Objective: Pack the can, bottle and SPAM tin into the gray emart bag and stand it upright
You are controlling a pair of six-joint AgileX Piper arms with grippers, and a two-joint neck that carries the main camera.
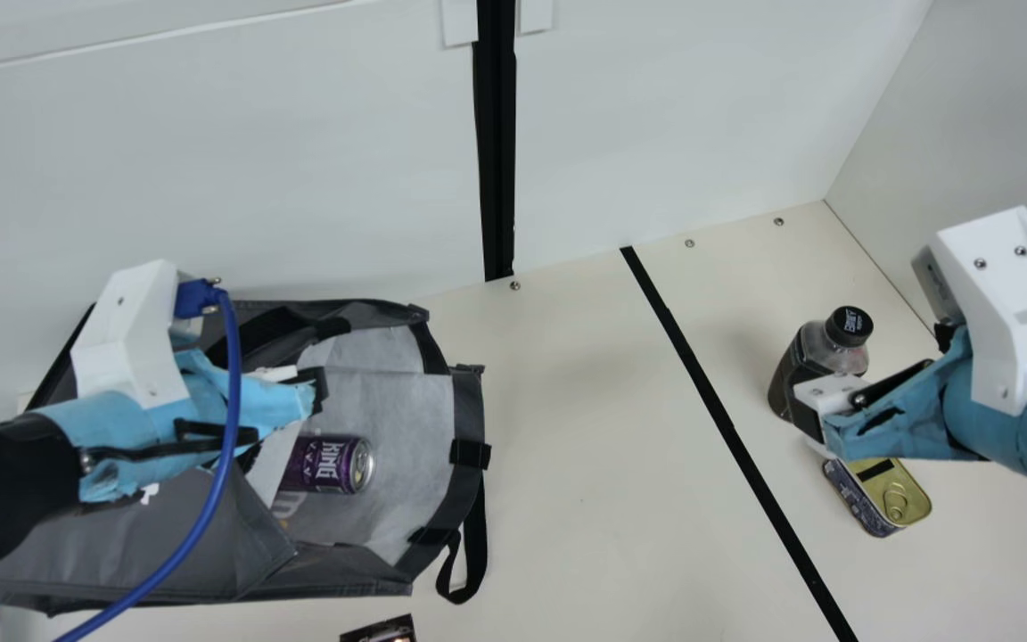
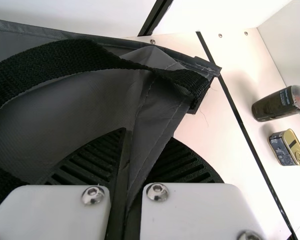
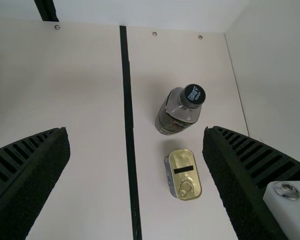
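My left gripper [image 1: 304, 397] is at the gray bag [image 1: 469, 401], which lies on its side, mouth toward the table's middle. In the left wrist view the left gripper [image 2: 135, 165] is shut on a fold of the bag [image 2: 90, 100]. A purple can [image 1: 328, 464] lies inside the bag's mouth. At the right, my right gripper [image 1: 812, 406] hangs over the table; in its wrist view the right gripper [image 3: 136, 175] is wide open with nothing between its fingers. The dark bottle [image 3: 175, 117] stands upright beside the SPAM tin [image 3: 185, 175], the tin's gold lid facing up.
A black strip [image 1: 718, 419] crosses the table between bag and bottle. Walls [image 1: 656, 107] rise behind and at the right. A small dark item [image 1: 380, 631] lies at the near edge, and a strap loop [image 1: 464, 571] trails from the bag.
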